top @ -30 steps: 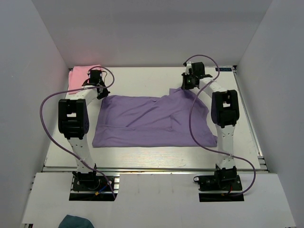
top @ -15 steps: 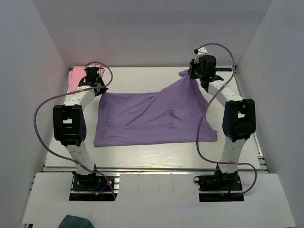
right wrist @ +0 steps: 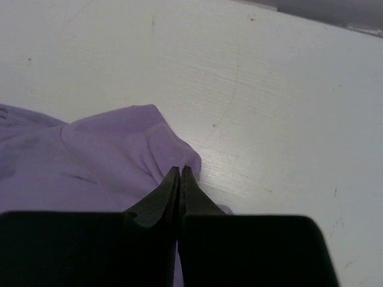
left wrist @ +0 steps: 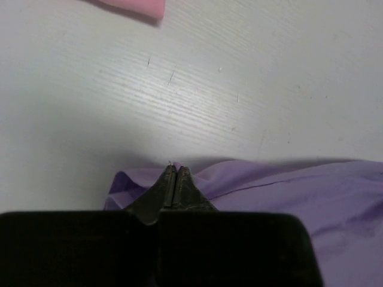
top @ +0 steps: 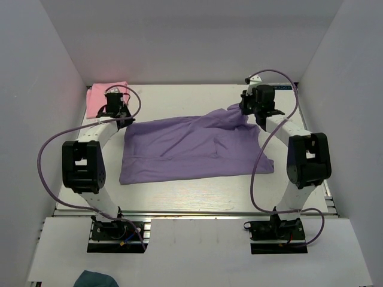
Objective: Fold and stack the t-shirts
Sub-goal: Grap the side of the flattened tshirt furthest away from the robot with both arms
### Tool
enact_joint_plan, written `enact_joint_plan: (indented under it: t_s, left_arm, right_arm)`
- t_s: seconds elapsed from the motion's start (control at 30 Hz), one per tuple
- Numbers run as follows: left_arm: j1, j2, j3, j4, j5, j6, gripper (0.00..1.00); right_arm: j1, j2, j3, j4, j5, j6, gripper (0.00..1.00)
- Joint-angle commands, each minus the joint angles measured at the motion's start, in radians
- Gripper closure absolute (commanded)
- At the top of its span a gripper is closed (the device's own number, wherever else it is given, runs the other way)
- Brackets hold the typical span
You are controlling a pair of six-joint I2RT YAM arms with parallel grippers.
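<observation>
Lavender t-shirt (top: 191, 152) is spread on the table (top: 179, 98), its long axis laid from 9 to 3 o'clock. Its 10 o'clock corner is clamped by the left gripper (left wrist: 175, 170), and its slightly lifted 2 o'clock corner by the right gripper (right wrist: 180, 170). The cloth is left toward 6 o'clock of both. The pink t-shirt (top: 99, 98) is seen just beyond the left gripper.

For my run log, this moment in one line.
left gripper shut on purple t-shirt; right gripper shut on it; pink t-shirt far left

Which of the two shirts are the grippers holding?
The purple shirt, spread across the table; the pink shirt lies apart in the far left corner.
</observation>
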Motion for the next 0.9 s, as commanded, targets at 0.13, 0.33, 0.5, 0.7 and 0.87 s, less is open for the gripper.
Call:
enact_joint_plan:
  t_s: [0.13, 0.33, 0.5, 0.7, 0.87]
  left_arm:
    - [0.005, -0.275, -0.238, 0.102, -0.037, -0.053, 1.00]
    - [0.016, -0.410, -0.354, 0.104, -0.108, -0.085, 1.00]
    - [0.016, -0.471, -0.383, 0.033, -0.191, -0.154, 1.00]
    - [0.016, -0.565, -0.453, -0.044, -0.262, -0.222, 1.00]
    - [0.016, -0.612, -0.547, -0.044, -0.210, -0.234, 1.00]
  right_arm:
    - [-0.018, -0.172, -0.129, 0.107, 0.087, -0.026, 1.00]
    - [-0.039, -0.249, -0.215, 0.108, 0.100, -0.023, 1.00]
    - [-0.054, -0.310, -0.295, 0.099, 0.098, -0.012, 1.00]
    - [-0.067, -0.402, -0.410, 0.110, 0.098, 0.013, 1.00]
    - [-0.070, -0.461, -0.480, 0.093, 0.098, 0.028, 1.00]
